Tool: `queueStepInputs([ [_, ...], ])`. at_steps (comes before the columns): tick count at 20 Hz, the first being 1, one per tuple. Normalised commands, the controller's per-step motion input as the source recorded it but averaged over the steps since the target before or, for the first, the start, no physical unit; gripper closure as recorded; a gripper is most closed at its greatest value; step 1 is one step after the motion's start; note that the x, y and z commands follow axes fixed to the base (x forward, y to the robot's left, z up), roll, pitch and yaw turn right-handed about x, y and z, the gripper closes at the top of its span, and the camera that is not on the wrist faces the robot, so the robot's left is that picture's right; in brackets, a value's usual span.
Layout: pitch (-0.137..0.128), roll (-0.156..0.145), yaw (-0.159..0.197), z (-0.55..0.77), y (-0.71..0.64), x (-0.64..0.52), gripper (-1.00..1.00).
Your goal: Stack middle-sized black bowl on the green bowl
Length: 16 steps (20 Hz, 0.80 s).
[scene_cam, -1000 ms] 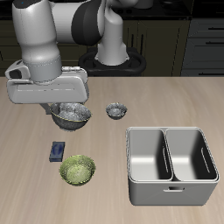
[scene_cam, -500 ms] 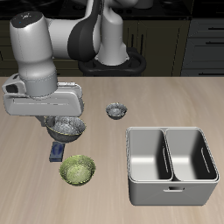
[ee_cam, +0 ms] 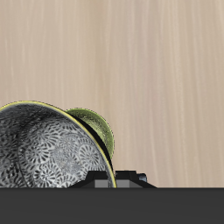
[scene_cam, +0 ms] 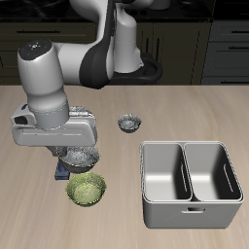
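Note:
My gripper (scene_cam: 70, 148) is shut on the rim of the middle-sized black bowl (scene_cam: 80, 156), a dark glossy bowl with a speckled grey-white inside, and holds it above the table. The yellow-green bowl (scene_cam: 86, 189) sits on the table just in front of it, nearer the front edge. In the wrist view the held bowl (ee_cam: 44, 153) fills the area beside my gripper (ee_cam: 116, 180), and part of the green bowl's rim (ee_cam: 98, 128) shows past it. The held bowl overlaps the green bowl's back edge without touching it.
A tiny dark bowl (scene_cam: 128, 123) sits farther back on the table. A small blue box (scene_cam: 62, 174) lies beside the green bowl, partly under the held bowl. A grey two-compartment metal bin (scene_cam: 190, 181) stands near the front edge. A wider dark bowl shows partly behind my gripper.
My gripper has carried the black bowl from farther back toward the table's front edge, and it now hangs close behind the green bowl.

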Motion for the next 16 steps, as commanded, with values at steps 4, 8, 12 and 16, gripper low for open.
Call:
queueStepInputs([
  [4, 0.027, 0.021, 0.007, -0.25, 0.09, 0.00, 1.00],
  [8, 0.037, 0.005, 0.012, -0.26, 0.07, 0.03, 1.00],
  [12, 0.031, 0.000, 0.016, -0.29, 0.02, 0.04, 1.00],
  [16, 0.045, -0.018, 0.020, -0.35, -0.03, 0.10, 1.00],
])
